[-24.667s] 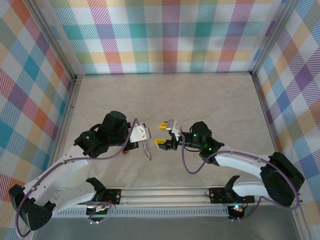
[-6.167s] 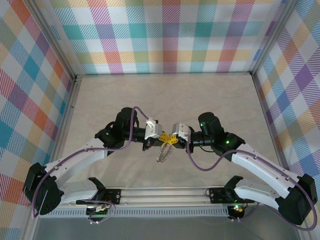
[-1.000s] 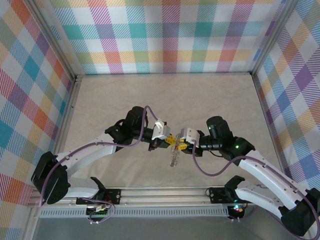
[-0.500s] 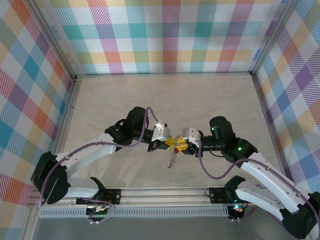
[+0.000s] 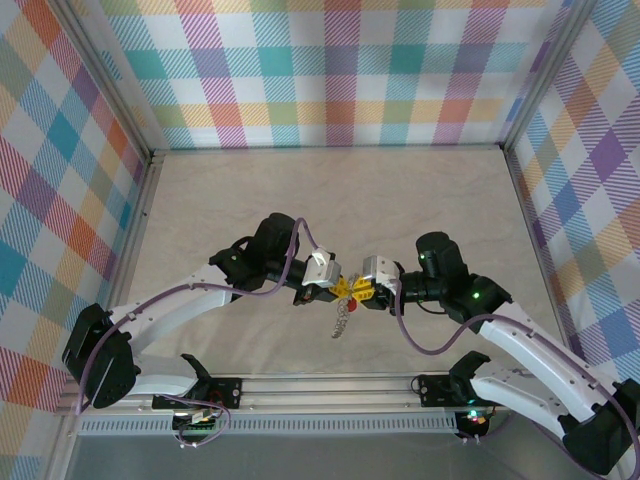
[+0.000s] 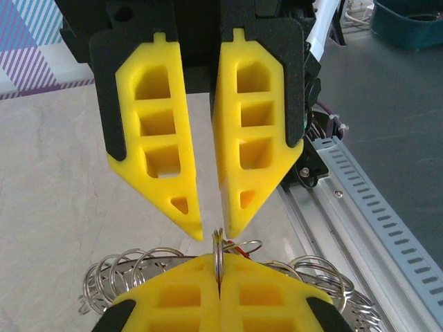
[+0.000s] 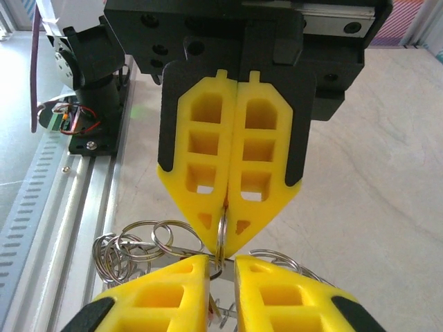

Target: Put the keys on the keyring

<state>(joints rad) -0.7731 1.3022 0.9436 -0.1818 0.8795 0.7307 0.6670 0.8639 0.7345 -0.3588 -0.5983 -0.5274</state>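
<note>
My left gripper (image 5: 340,288) and right gripper (image 5: 358,292) meet tip to tip above the table near its front. The keyring (image 5: 343,320), a bunch of silvery rings, hangs below them. In the left wrist view my left gripper (image 6: 219,259) is shut on one thin ring of the keyring (image 6: 219,242), which stands edge-on. The right gripper (image 6: 211,234) opposite has a narrow gap, with that ring's edge between its tips. A sliver of red, the key (image 6: 240,249), shows just behind the ring. In the right wrist view the right gripper (image 7: 221,261) straddles the ring (image 7: 221,232) held by the left fingers (image 7: 201,173).
The beige table (image 5: 330,200) spreads behind the grippers, with plaid walls around it. An aluminium rail (image 5: 330,385) carrying the arm bases runs along the near edge.
The right gripper has moved right along with the left gripper, and its jaws have narrowed around the ring. The hanging keyring has swung slightly left.
</note>
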